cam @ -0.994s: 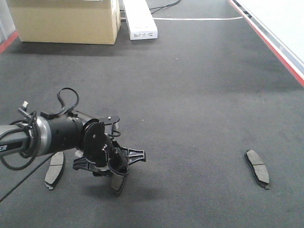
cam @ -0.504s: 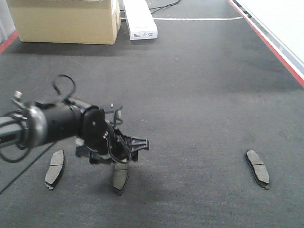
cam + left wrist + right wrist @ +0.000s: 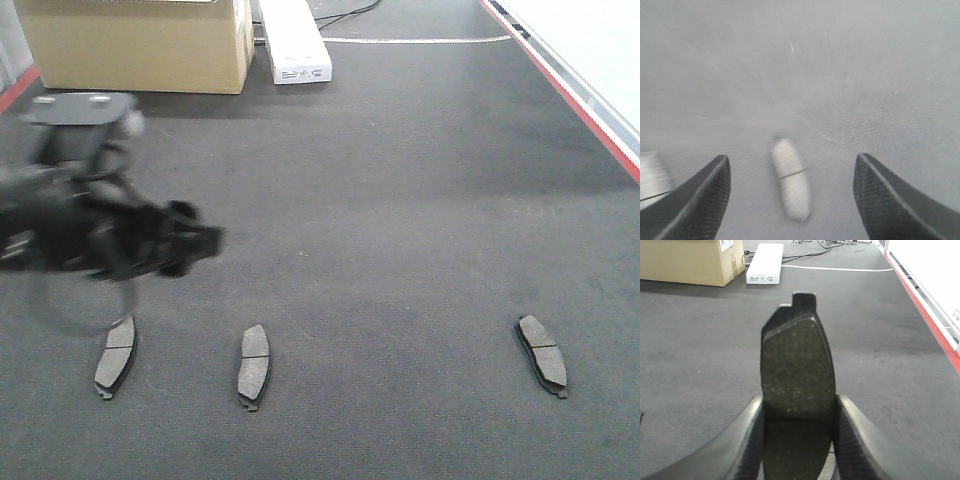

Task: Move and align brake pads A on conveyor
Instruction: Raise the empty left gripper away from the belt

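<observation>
**Three pads laid in a row, a fourth held ready**

In the front view, three brake pads A are seen flat on the conveyor [image 3: 400,200]: the left pad [image 3: 115,356], the middle pad [image 3: 254,366] and the right pad [image 3: 541,355]; a wide gap between the last two is judged to be meant for a fourth. The left gripper [image 3: 185,243] is blurred above the belt; a cardboard box [image 3: 135,45] and a white box [image 3: 292,40] stand far off, obstructing nothing.

In the left wrist view, the jaws are spread wide and empty; the middle pad lies between them below.

In the right wrist view, a fourth pad [image 3: 797,370] is clamped upright in the right gripper [image 3: 797,432], lengthwise, presumably for aligned placement.
</observation>
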